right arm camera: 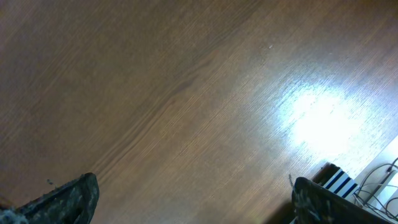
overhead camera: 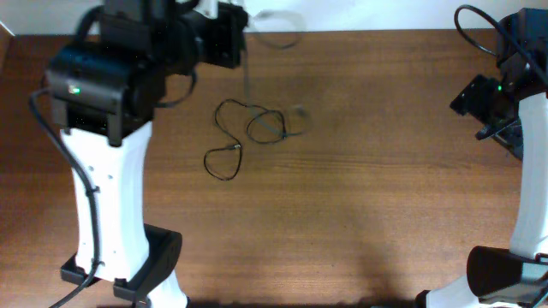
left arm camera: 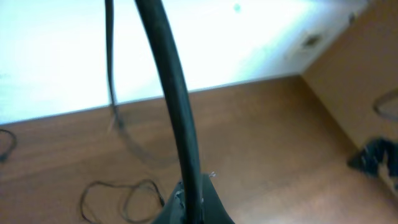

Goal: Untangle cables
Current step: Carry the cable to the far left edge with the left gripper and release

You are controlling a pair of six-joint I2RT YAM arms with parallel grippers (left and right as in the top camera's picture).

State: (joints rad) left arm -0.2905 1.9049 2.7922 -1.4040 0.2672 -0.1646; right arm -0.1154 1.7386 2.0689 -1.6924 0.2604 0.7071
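Left gripper [overhead camera: 237, 41] is pinched shut, raised over the far side of the bench [overhead camera: 385, 188]. One thin strand of the cables [overhead camera: 253, 128] appears to hang from it, so it probably holds a cord. Beneath that gripper and a little to its right, a separate cable lies on the bench in loose curls. Right gripper [right arm camera: 193, 208] stands wide and holds nothing, well apart from the cables. Untangling looks under way: one strand is raised, already apart from the cable on the bench.

Thin black cables [overhead camera: 248, 128] looped on wooden table [overhead camera: 368, 205]
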